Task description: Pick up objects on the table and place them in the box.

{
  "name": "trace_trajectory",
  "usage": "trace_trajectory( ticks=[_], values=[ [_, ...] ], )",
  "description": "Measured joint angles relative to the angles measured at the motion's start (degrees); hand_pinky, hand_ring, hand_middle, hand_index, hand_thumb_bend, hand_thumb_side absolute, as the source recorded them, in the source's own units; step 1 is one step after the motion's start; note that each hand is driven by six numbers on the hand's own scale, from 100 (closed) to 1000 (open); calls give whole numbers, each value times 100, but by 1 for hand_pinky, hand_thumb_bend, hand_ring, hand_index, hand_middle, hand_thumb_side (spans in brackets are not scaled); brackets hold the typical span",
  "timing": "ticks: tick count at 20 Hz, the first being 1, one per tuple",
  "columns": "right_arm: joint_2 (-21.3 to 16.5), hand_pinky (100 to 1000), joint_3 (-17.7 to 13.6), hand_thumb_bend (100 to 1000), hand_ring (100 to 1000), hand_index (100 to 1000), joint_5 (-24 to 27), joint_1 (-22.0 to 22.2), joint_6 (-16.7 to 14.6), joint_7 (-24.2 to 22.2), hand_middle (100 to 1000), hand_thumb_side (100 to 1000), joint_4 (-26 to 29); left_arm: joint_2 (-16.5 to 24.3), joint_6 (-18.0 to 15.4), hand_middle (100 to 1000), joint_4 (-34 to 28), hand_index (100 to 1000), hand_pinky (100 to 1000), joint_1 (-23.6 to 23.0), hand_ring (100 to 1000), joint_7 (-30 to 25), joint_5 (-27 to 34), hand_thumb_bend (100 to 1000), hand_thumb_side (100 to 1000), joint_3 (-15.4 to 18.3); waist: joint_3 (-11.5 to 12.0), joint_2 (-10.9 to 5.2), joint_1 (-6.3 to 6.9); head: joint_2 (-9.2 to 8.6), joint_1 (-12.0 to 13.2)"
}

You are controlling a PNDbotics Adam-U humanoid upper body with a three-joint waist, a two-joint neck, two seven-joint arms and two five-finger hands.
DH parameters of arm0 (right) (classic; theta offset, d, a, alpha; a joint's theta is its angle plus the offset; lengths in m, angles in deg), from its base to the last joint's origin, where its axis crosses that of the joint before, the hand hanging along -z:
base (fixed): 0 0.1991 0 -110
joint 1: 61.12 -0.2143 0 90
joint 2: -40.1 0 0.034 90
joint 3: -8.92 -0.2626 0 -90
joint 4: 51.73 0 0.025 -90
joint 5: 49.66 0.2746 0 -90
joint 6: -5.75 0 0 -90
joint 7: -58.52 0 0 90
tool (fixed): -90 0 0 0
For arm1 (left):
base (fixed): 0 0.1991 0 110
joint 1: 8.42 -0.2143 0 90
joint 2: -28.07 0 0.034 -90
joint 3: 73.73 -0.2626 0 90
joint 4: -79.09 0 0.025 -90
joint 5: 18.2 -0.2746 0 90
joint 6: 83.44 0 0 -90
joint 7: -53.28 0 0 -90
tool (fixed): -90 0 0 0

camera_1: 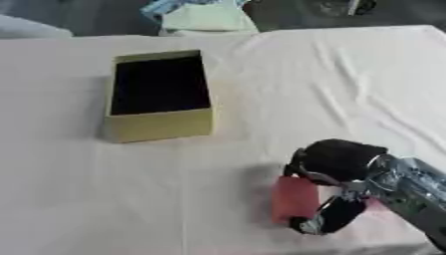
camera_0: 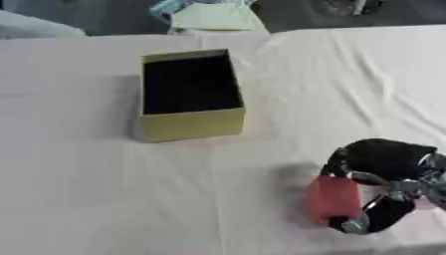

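An open gold box (camera_0: 190, 124) with a dark inside stands on the white cloth, left of centre and toward the far side. My right hand (camera_0: 383, 159) comes in from the lower right and is curled round a red block (camera_0: 333, 198), fingers above it and thumb below. The block is just above or on the cloth; I cannot tell which. The box lies well apart from the hand, up and to the left. My left hand shows in neither view.
A white tablecloth (camera_0: 104, 189) with creases covers the table. Beyond the far edge lies a pale green and blue bundle (camera_0: 213, 15). The table's far edge runs along the top of the views.
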Motion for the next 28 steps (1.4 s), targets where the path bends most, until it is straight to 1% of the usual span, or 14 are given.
trace_trajectory(
  ticks=[2, 3, 4, 5, 13, 20, 28],
  values=[
    [-1, 680, -48, 305, 615, 693, 97, -55, -25, 51, 427, 520, 0, 0, 0, 676, 0, 790, 672, 0, 689, 0, 0, 424, 836, 0, 0, -3, -3, 0, 1],
    [-2, 680, -88, 278, 613, 692, 148, -85, -40, 80, 425, 536, 0, 0, 0, 677, 0, 790, 672, 0, 689, 0, -1, 424, 836, 0, 0, -6, -6, 0, 2],
    [-4, 680, -135, 307, 612, 691, 199, -116, -61, 108, 424, 512, 0, 0, 0, 677, 0, 790, 672, 0, 689, 0, -2, 424, 836, 0, 0, -9, -9, 0, 4],
    [-9, 681, -186, 316, 612, 690, 246, -153, -83, 140, 423, 499, 0, 0, 0, 677, 0, 790, 672, 0, 689, 0, -4, 424, 835, 0, 0, -11, -12, 0, 5],
    [-230, 679, -546, 331, 606, 684, 528, -479, -253, 323, 417, 473, 0, 0, -1, 677, 0, 791, 672, 0, 689, 1, -5, 426, 833, 1, 6, -17, -31, 0, 29],
    [-349, 683, -689, 337, 605, 686, 746, -747, -305, 351, 414, 461, 0, 0, -2, 678, 0, 791, 672, 0, 689, 2, -5, 426, 833, 2, 17, -20, -32, 0, 30],
    [-425, 696, -862, 362, 603, 693, 975, -1490, -239, 310, 410, 429, 0, 1, -3, 678, 0, 792, 671, 3, 689, 3, -5, 424, 835, 2, 27, -14, -32, 0, 18]
  ],
)
